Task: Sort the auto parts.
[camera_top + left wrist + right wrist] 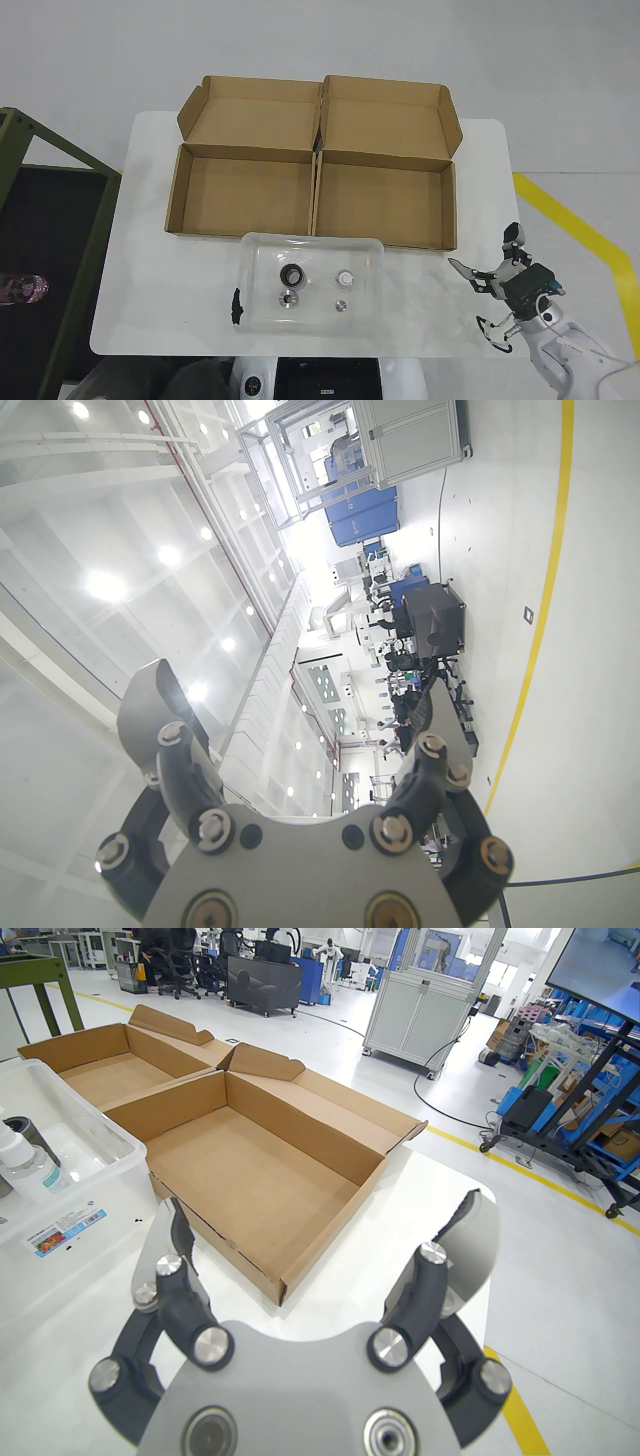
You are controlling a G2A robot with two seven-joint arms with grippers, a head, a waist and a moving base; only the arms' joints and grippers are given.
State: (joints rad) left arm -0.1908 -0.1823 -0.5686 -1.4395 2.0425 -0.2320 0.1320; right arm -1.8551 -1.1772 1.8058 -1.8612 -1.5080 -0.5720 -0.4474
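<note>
Right wrist view shows the right gripper (325, 1218) empty, its fingers spread wide, to the right of the clear plastic bin (312, 236) and well apart from it. Inside the bin, a dark metal sleeve (292, 274) and a small white-capped clear bottle (345, 277) stand upright, the bottle nearer. The left gripper (295, 700), equally wide, points out across the room, so the right arm seems better placed.

a big robotics lab or factory hall — high white ceiling with round lights (105, 585), yellow floor line (575, 228), aluminium-framed machine enclosure (425, 1013), blue bins (506, 1104), office chairs (175, 953) at workstations.
</note>
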